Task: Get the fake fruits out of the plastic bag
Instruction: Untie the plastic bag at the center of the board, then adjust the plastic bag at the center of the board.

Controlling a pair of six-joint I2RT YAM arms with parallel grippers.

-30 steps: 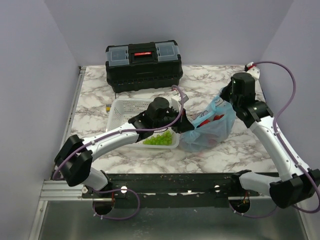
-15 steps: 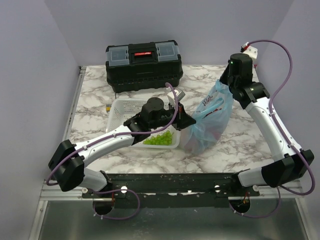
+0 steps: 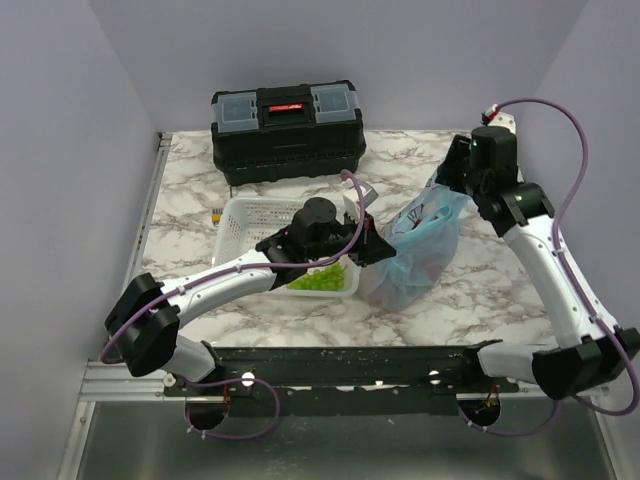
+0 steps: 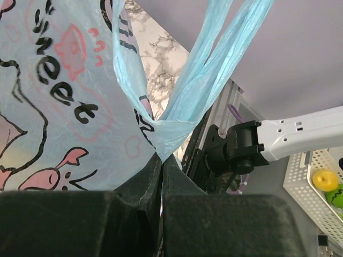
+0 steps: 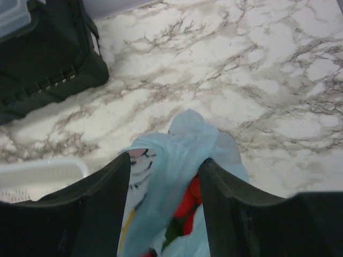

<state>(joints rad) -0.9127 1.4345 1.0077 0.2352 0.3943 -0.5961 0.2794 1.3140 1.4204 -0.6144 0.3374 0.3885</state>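
the limp, slippery plastic bag [image 3: 420,260] has the right tool [image 5: 166,160] opening at its bunched top, left tool [image 4: 162,158] clamped on a fold, fake fruits [image 5: 192,206] sagging below.

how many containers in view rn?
3: black plastic toolbox at the far edge; white mesh basket left of centre; translucent light-blue plastic bag beside it, pinched by the left gripper. Arms may hide more.
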